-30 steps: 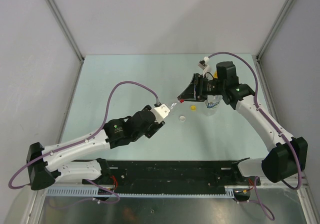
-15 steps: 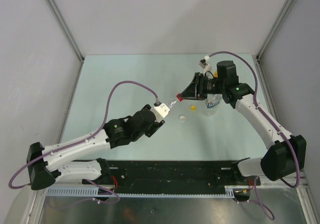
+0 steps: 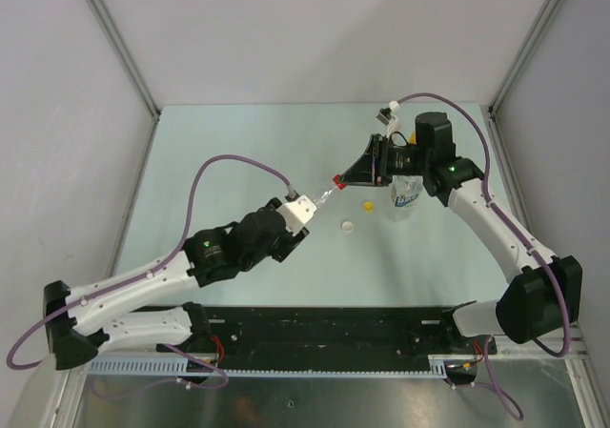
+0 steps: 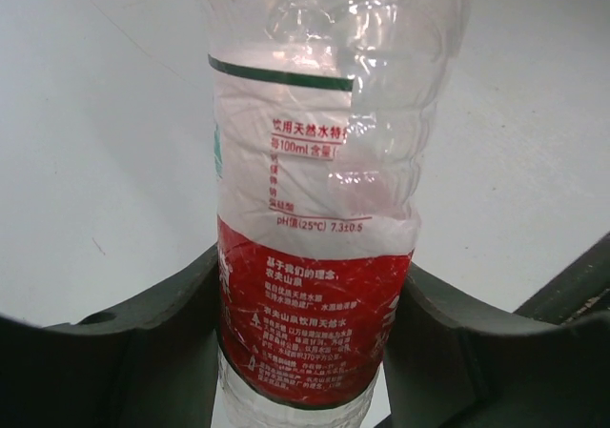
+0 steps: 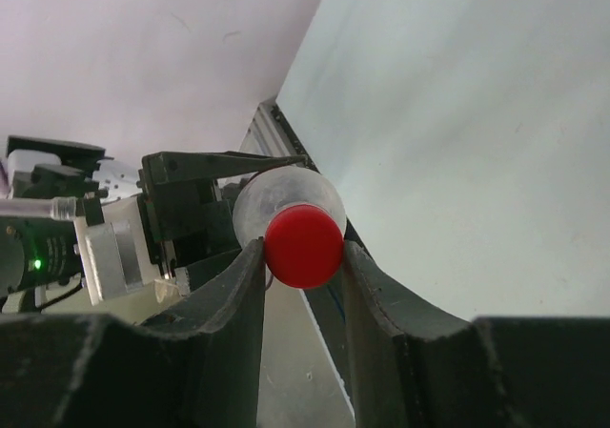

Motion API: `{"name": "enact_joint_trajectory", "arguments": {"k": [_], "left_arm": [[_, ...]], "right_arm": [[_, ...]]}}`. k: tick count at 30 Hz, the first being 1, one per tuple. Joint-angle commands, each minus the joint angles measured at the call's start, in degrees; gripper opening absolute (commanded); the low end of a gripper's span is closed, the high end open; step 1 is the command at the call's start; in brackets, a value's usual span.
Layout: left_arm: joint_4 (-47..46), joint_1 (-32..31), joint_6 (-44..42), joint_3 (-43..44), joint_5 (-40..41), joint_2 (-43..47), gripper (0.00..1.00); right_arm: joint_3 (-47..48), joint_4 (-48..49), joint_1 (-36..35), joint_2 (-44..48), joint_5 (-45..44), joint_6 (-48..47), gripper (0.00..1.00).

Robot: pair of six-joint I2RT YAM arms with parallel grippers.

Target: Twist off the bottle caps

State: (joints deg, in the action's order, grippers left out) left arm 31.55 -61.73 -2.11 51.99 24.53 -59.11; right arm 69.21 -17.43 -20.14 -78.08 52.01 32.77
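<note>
1. The pale green table is carrying two loose caps and one bottle.
2. The yellow cap is lying near the white cap, not touching it.
3. The blue-labelled bottle is standing just beside the yellow cap.

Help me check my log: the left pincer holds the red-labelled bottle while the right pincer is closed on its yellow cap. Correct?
Not quite: the right pincer is closed on a red cap, not a yellow one; the right wrist view shows it. The yellow cap lies on the table. The left pincer does hold the red-labelled bottle.
</note>
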Motion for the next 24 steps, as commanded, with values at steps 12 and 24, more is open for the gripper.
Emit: {"name": "enact_joint_trajectory", "arguments": {"k": [12, 24], "left_arm": [[-6.7, 5.4, -0.4, 2.6, -26.4, 8.5, 0.37], [-8.8, 11.3, 1.3, 2.1, -51.0, 7.3, 0.37]], "right_arm": [[0.2, 8.1, -0.5, 7.2, 6.7, -3.8, 0.00], [0.3, 10.3, -0.2, 10.9, 10.1, -7.6, 0.00]]}}
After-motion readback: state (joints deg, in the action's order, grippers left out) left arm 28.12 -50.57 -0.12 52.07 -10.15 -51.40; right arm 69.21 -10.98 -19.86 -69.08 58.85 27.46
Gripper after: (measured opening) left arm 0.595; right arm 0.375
